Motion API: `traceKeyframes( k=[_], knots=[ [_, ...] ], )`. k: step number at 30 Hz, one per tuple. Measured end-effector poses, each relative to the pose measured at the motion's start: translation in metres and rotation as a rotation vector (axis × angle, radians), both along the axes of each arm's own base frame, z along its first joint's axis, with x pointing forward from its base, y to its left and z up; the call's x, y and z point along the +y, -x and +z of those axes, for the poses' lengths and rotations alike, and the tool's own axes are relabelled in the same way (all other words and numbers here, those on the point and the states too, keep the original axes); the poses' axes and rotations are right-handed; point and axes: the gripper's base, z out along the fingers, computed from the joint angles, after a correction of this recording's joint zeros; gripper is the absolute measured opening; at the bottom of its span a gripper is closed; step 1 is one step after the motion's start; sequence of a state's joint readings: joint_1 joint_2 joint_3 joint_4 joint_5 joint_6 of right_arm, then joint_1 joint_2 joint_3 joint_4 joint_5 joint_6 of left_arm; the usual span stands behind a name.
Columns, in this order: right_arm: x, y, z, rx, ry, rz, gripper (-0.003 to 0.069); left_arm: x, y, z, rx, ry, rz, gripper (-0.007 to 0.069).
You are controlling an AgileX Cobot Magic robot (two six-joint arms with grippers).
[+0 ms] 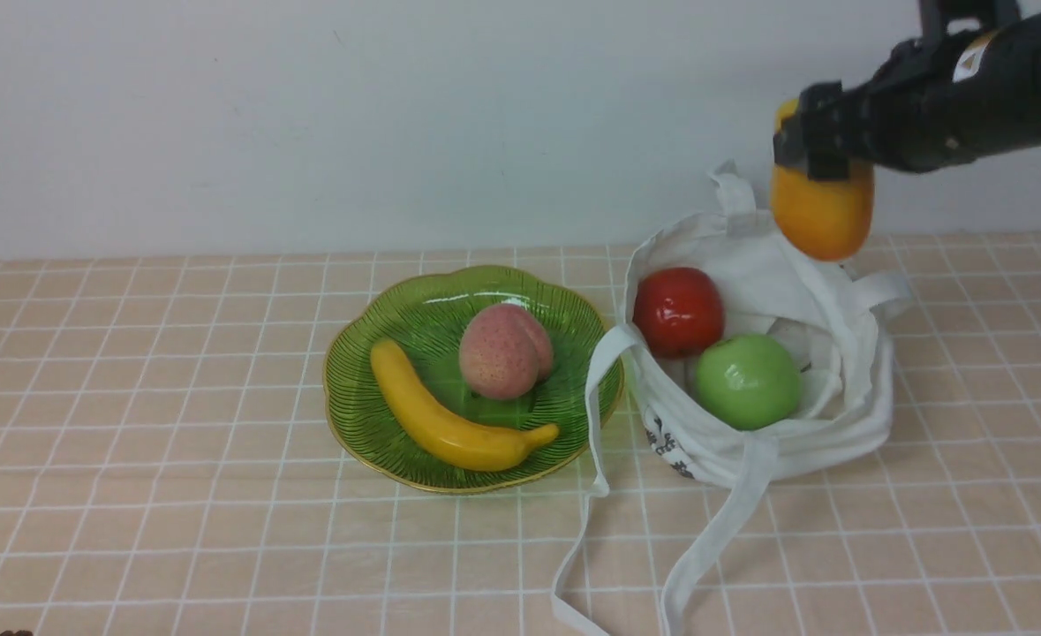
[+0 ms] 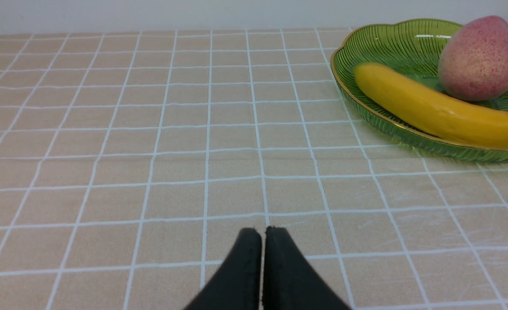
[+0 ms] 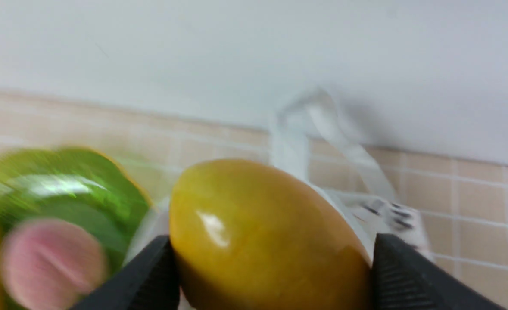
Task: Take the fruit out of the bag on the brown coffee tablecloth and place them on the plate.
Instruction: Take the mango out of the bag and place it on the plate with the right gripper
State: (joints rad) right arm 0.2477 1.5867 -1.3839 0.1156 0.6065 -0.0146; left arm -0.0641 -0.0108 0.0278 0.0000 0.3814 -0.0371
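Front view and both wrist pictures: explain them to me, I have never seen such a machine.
This is a robot with two arms, each ending in a two-fingered hand. The wide picture looks forward from between the arms; the other two come from wrist cameras. On the checked tablecloth sit a green plate with a banana and peach, and a white bag with a red apple and a green apple. The right hand holds a mango above the bag. The left hand is shut and empty.

Right arm [image 1: 970, 97] matte black with chunky, rounded casing, small white-and-orange label [image 1: 970, 58] on its side, right pincer [image 3: 274, 240] black with finely ribbed inner faces, left pincer [image 2: 262, 232] two plain black tapered wedges.
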Motion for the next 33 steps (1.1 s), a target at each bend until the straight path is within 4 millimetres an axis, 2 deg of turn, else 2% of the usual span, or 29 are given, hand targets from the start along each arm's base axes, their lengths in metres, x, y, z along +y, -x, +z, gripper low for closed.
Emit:
traceKeyframes(
  k=[2, 4, 5, 6, 8, 11, 13, 15, 17, 20, 24, 27, 28, 29, 31, 32, 33],
  knots=[
    [0.015, 0.006, 0.005, -0.013, -0.049, 0.042, 0.0517, 0.0, 0.0, 0.0, 0.0, 0.0, 0.0, -0.0008],
    [0.036, 0.009, 0.001, 0.005, -0.089, 0.097, 0.0517, 0.0, 0.0, 0.0, 0.0, 0.0, 0.0, -0.0008],
    [0.038, 0.01, 0.0, 0.008, -0.092, 0.104, 0.0517, 0.0, 0.0, 0.0, 0.0, 0.0, 0.0, -0.0008],
    [0.068, 0.011, -0.012, 0.027, -0.114, 0.178, 0.0517, 0.0, 0.0, 0.0, 0.0, 0.0, 0.0, -0.0008],
    [0.091, 0.01, -0.025, 0.027, -0.115, 0.229, 0.0517, 0.0, 0.0, 0.0, 0.0, 0.0, 0.0, -0.0008],
    [0.142, 0.01, -0.059, -0.015, -0.08, 0.339, 0.0517, 0.0, 0.0, 0.0, 0.0, 0.0, 0.0, -0.0008],
    [0.155, 0.009, -0.071, -0.036, -0.068, 0.36, 0.0517, 0.0, 0.0, 0.0, 0.0, 0.0, 0.0, -0.0008],
    [0.173, 0.006, -0.095, -0.048, -0.055, 0.377, 0.0517, 0.0, 0.0, 0.0, 0.0, 0.0, 0.0, -0.0008],
    [0.18, 0.002, -0.111, -0.054, -0.049, 0.374, 0.0531, 0.0, 0.0, 0.0, 0.0, 0.0, 0.0, -0.0008],
    [0.183, -0.002, -0.128, -0.043, -0.04, 0.367, 0.0621, 0.0, 0.0, 0.0, 0.0, 0.0, 0.0, -0.0008],
    [0.184, -0.002, -0.129, -0.043, -0.04, 0.366, 0.0682, 0.0, 0.0, 0.0, 0.0, 0.0, 0.0, -0.0008],
    [0.183, 0.0, -0.122, -0.036, -0.035, 0.38, 0.0689, 0.0, 0.0, 0.0, 0.0, 0.0, 0.0, -0.0008],
    [0.181, 0.004, -0.11, -0.029, -0.021, 0.403, 0.0691, 0.0, 0.0, 0.0, 0.0, 0.0, 0.0, -0.0008],
    [0.181, 0.004, -0.109, -0.028, -0.019, 0.406, 0.0691, 0.0, 0.0, 0.0, 0.0, 0.0, 0.0, -0.0008],
    [0.178, 0.011, -0.088, -0.017, 0.008, 0.447, 0.0682, 0.0, 0.0, 0.0, 0.0, 0.0, 0.0, -0.0008],
    [0.174, 0.018, -0.067, -0.018, 0.036, 0.48, 0.0661, 0.0, 0.0, 0.0, 0.0, 0.0, 0.0, -0.0008],
    [0.173, 0.02, -0.057, -0.032, 0.043, 0.489, 0.0649, 0.0, 0.0, 0.0, 0.0, 0.0, 0.0, -0.0008]
  ],
)
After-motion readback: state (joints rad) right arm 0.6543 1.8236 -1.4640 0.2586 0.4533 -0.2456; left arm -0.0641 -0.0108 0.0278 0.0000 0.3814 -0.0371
